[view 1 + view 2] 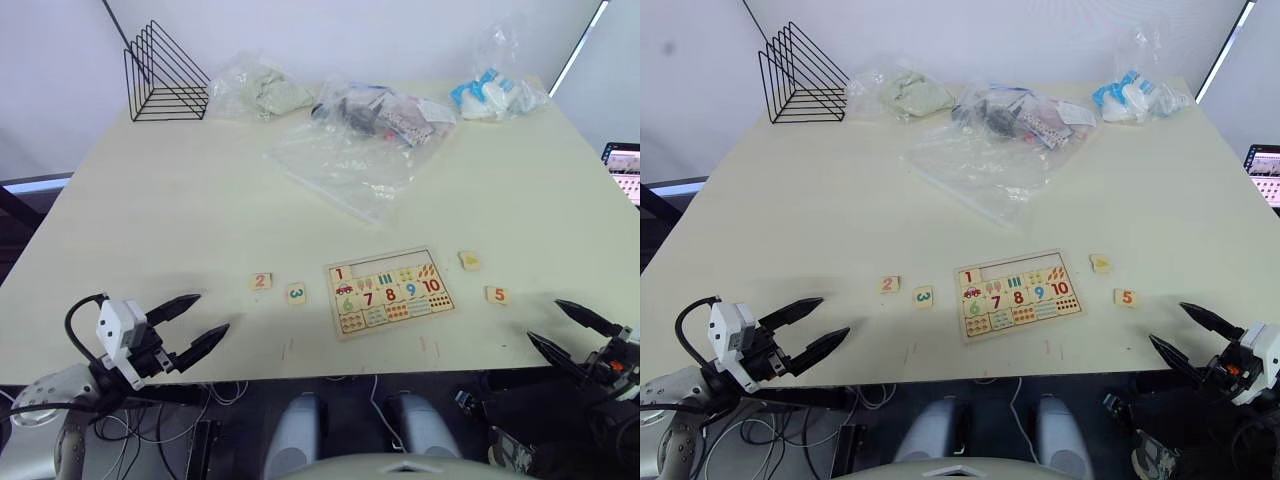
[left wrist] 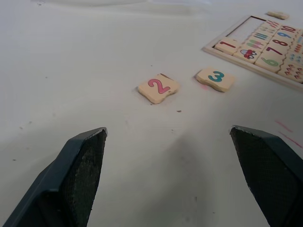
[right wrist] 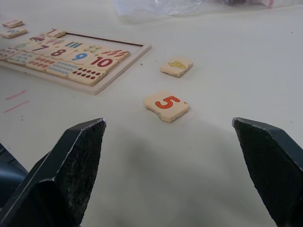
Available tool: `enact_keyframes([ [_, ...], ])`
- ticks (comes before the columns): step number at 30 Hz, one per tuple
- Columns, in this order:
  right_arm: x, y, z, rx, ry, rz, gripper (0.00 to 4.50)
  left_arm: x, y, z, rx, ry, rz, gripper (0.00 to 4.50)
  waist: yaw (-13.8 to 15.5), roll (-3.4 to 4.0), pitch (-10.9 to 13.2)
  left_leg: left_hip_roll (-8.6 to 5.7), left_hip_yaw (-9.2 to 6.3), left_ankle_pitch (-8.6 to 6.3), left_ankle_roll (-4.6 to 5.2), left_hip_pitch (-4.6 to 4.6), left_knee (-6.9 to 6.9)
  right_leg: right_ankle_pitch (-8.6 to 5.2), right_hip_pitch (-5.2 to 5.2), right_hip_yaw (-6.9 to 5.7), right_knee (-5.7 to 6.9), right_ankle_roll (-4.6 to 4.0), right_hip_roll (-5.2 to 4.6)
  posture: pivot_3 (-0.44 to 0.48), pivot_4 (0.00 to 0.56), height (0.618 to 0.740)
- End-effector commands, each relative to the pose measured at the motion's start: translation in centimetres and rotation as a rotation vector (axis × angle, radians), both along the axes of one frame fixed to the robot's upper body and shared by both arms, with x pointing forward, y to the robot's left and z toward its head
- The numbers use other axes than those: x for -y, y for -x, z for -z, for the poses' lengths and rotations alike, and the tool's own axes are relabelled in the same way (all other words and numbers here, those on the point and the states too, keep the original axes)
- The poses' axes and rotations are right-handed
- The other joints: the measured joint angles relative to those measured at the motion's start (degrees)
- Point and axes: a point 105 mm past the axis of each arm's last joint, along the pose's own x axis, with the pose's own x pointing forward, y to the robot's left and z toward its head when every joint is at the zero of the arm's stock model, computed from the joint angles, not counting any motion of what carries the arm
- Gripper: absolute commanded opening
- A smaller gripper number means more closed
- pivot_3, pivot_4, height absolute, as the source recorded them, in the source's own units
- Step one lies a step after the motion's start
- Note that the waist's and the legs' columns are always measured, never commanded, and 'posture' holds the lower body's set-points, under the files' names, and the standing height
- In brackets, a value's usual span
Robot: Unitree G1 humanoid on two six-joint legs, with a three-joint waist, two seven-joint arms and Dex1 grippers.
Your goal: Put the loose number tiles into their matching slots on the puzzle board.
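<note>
I find the puzzle board [image 1: 390,291] lying flat near the front edge of the worktop [image 1: 180,210], roughly midway along it. Its top row holds a red 1 tile [image 1: 339,273] at the left end, with the slots beside it open; the rows below are filled with numbers, pictures and dots.

Four loose tiles lie on the worktop around the board. The 2 tile [image 1: 261,282] and the 3 tile [image 1: 296,293] sit just beside each other, apart from the board on its left side. The tile with a yellow mark [image 1: 469,261] lies near the board's right far corner, and the 5 tile [image 1: 497,295] lies nearer the front edge on that same side.

The left gripper [image 1: 193,324] hovers at the front edge, left of the 2 tile, its fingers spread wide and holding nothing. The right gripper [image 1: 566,329] sits at the front edge beyond the 5 tile, fingers likewise wide apart and empty.

Along the far edge I note a black wire rack [image 1: 162,75] at the left corner and several clear plastic bags [image 1: 350,160].
</note>
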Motion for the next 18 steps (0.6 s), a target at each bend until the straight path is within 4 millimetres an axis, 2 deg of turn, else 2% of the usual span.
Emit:
enact_keyframes([
  [1,0.6,0.1,-0.8,0.042,0.020,0.011,4.50,-0.8,0.1,-0.9,0.032,-0.012,-0.022,4.40,0.0,0.00,0.0,0.00,0.00,0.00,0.00,0.00,0.00,0.00,0.00,0.00,0.00,0.00,0.00,0.000,0.150,0.740],
  [18,-0.4,0.2,-0.9,0.054,0.011,-0.026,4.50,-0.8,-0.3,-0.5,0.026,-0.005,0.001,4.40,0.0,0.00,0.0,0.00,0.00,0.00,0.00,0.00,0.00,-0.01,0.00,0.00,0.00,-0.01,0.00,0.000,0.150,0.740],
])
